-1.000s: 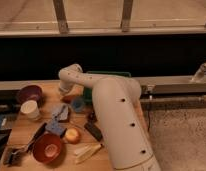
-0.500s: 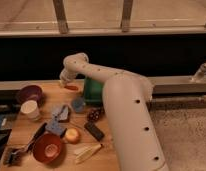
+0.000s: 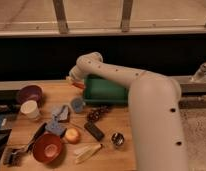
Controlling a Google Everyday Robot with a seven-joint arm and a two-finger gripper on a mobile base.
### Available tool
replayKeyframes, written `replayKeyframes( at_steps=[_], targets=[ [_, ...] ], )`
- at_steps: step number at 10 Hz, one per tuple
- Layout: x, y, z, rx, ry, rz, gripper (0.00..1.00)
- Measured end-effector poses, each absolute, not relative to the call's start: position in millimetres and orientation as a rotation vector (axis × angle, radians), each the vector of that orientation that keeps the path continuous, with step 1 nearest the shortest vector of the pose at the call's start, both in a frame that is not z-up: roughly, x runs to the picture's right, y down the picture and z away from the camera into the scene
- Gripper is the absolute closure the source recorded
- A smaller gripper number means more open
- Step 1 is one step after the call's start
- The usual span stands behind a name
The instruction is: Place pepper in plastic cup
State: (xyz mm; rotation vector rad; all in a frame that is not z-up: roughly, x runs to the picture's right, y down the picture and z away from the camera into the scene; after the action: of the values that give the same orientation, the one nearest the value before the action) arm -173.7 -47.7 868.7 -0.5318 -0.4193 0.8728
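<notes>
While the gripper [image 3: 75, 83], left of centre in the frame, pinches the pepper [image 3: 79, 86], the carrying step looks in hand; next it likely must lower over the cup [image 3: 77, 104] just below, then release.

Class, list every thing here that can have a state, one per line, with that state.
end effector: shut on the pepper, above the table beside the green bin's left end.
pepper: gripped, off the table, not in the plastic cup.
plastic cup: upright on the table.
cream cup: upright, open end up.
purple bowl: upright.
red bowl: upright.
green bin: resting on the table.
</notes>
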Motion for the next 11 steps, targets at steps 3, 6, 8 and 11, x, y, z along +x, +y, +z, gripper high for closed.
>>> replayKeyframes(
  at_steps=[3, 6, 8, 11],
  targets=[
    [-166.3, -36.1, 843.1, -0.536, -0.422, 0.923, 1.0],
    [-189.3, -38.6, 832.8, -0.556, -0.451, 0.919, 1.0],
    [-220.6, -36.3, 829.9, -0.588, -0.463, 0.886, 1.0],
    [-255.6, -9.9, 824.2, -0.653, -0.426, 0.833, 1.0]
  ],
)
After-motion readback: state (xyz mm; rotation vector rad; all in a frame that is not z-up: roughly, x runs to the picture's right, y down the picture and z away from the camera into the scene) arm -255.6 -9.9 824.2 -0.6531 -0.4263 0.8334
